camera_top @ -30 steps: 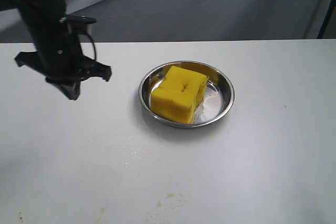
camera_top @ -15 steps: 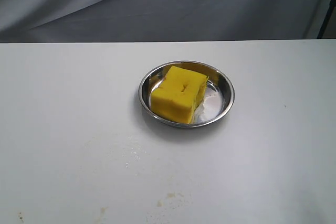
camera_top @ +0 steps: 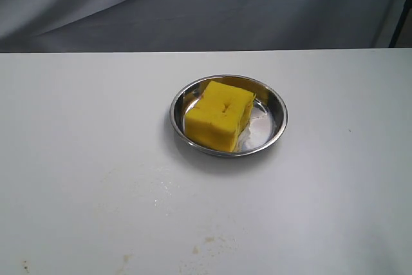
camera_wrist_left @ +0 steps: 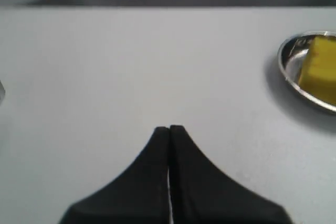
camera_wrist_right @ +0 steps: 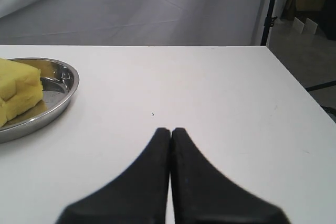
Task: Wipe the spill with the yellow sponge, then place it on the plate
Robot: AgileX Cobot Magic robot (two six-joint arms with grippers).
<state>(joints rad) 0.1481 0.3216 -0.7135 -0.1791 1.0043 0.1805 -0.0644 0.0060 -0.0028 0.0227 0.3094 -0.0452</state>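
The yellow sponge (camera_top: 219, 114) lies in the steel plate (camera_top: 275, 109) on the white table, a little tilted against the rim. No amber puddle shows; only faint smears and brownish specks (camera_top: 209, 239) mark the table near the front edge. Neither arm appears in the exterior view. My left gripper (camera_wrist_left: 169, 128) is shut with nothing in it, over bare table, with the plate (camera_wrist_left: 287, 69) and sponge (camera_wrist_left: 321, 68) off to one side. My right gripper (camera_wrist_right: 170, 130) is shut and empty too, apart from the plate (camera_wrist_right: 67, 86) and sponge (camera_wrist_right: 18, 90).
A grey cloth backdrop (camera_top: 257, 4) hangs behind the table. In the right wrist view the table's side edge (camera_wrist_right: 296, 85) drops to a floor with a black stand leg (camera_wrist_right: 270, 9) and boxes beyond.
The left arm, which stood over the table's left part two seconds ago, has withdrawn out of the exterior view. Sponge and plate have not moved.
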